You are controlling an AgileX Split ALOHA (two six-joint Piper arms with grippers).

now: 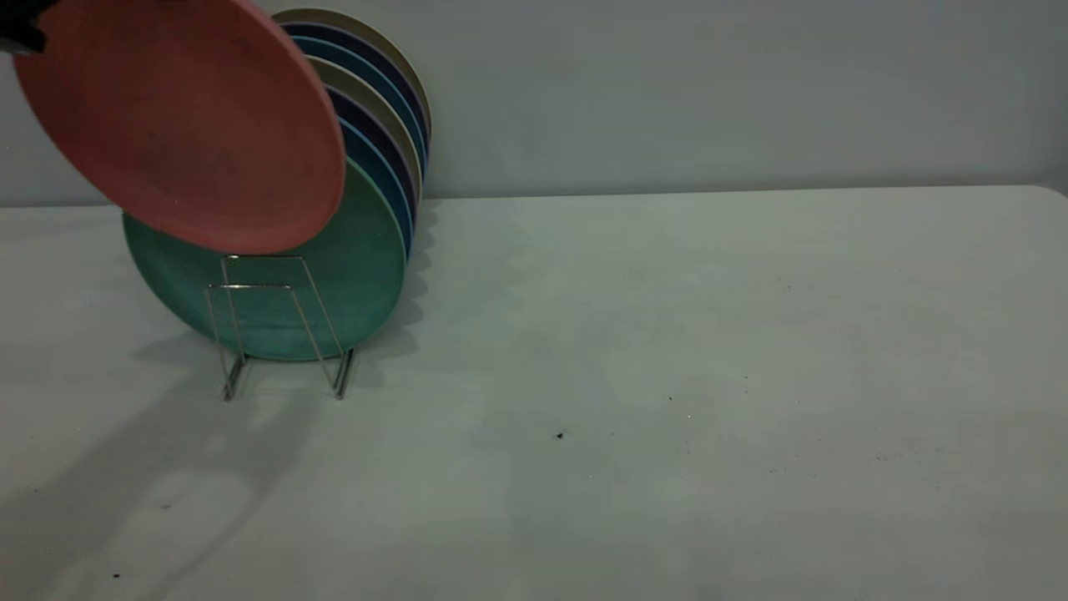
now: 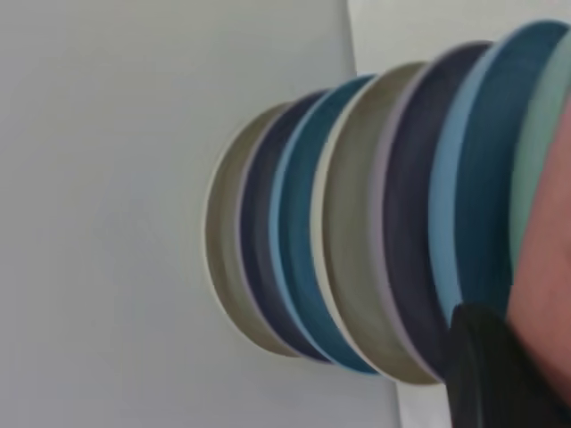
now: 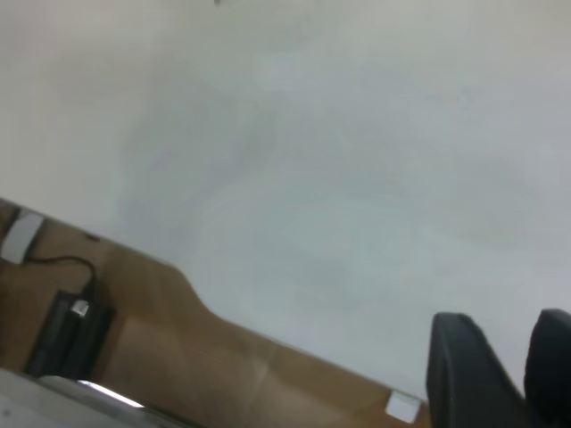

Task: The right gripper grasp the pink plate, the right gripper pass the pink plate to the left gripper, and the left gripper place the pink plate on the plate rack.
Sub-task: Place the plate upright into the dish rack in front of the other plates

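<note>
The pink plate [image 1: 183, 125] hangs tilted in the air at the upper left. Its lower rim is just over the front loops of the plate rack [image 1: 259, 313] and in front of the teal-green plate [image 1: 359, 267]. My left gripper [image 1: 18, 32] is shut on the pink plate's upper left rim, mostly out of the picture. In the left wrist view one black finger [image 2: 489, 374] presses against the pink plate [image 2: 546, 267]. My right gripper [image 3: 526, 374] is open and empty over the table near its edge; it is out of the exterior view.
Several plates in teal, blue, dark purple and beige [image 1: 392, 125] stand in a row in the rack behind the teal-green one; they also show in the left wrist view [image 2: 357, 223]. The white table [image 1: 667, 376] stretches to the right. A wall stands behind.
</note>
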